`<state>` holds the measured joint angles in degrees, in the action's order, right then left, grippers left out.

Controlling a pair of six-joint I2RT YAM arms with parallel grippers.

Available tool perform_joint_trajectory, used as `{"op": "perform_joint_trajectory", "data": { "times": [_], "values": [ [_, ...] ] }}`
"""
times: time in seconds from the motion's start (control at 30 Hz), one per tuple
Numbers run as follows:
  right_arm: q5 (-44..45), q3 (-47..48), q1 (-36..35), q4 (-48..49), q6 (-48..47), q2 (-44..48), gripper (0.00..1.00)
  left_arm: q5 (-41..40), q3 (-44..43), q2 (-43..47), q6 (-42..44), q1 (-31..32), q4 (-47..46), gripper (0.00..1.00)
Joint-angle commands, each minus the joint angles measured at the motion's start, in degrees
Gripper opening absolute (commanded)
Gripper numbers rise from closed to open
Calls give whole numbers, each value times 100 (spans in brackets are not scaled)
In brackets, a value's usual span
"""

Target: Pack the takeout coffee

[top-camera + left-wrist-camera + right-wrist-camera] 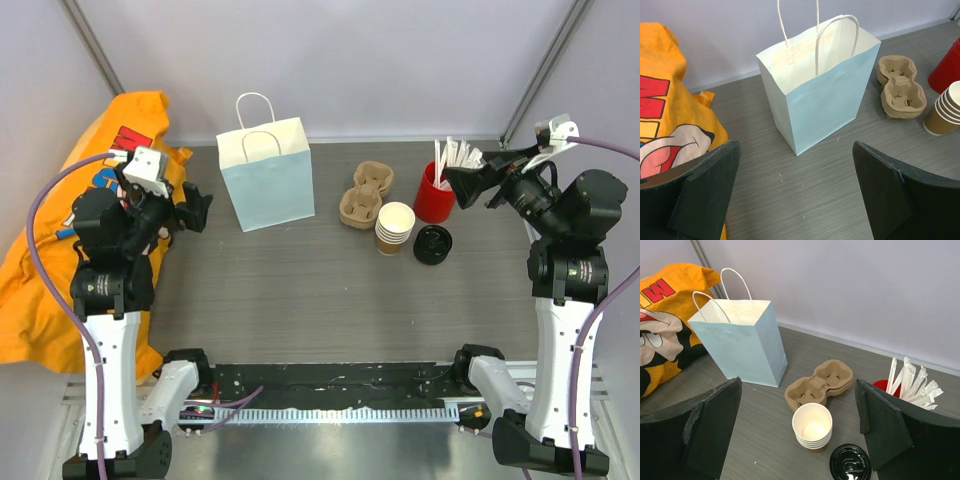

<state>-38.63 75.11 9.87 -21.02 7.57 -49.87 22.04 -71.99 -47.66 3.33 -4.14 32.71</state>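
Takeout coffee, meaning a cup with its lid on, cannot be picked out in any of the three views. What shows is a stack of lidless brown cups (395, 228) with a black lid (433, 244) lying just beside it on the grey desk (300, 290).

The left end effector (190, 212) is wide open and holds nothing, raised at the left side of the desk. The right end effector (458, 187) is also wide open and empty, raised at the right side near the red cup (434, 195).

Only the top view takes in both arms and the whole layout. The left wrist view looks into the open mouth of the pale blue paper bag (265, 172). It catches only the edge of the stack and of the red cup, and neither the lid nor the straws (455, 155). The right wrist view looks down into the top cup, showing its white inside, and shows the lid at its lower edge.

By count:
- One paper bag with two white handles, standing upright.
- Two pulp cup carriers (365, 193), overlapping, between the bag and the stack.
- One stack of cups, with about four or five rims showing.
- One spot of black lid; whether that is a single lid or several nested, I cannot tell.
- One red cup holding many wrapped white straws.
- One orange printed bag (60, 250), at the left edge.
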Motion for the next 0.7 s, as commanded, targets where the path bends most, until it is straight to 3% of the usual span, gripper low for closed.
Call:
{"op": "perform_joint_trajectory", "data": {
  "times": [0.0, 0.3, 0.67],
  "values": [
    [-39, 135, 24, 247, 51, 74, 100, 10, 79, 72, -78, 1, -318, 100],
    [-1137, -128, 24, 423, -581, 12, 100, 107, 167, 73, -79, 1, -353, 100],
    [-743, 187, -72, 90, -907, -550, 100, 301, 387, -94, -8, 1, -573, 100]
  ]
}}
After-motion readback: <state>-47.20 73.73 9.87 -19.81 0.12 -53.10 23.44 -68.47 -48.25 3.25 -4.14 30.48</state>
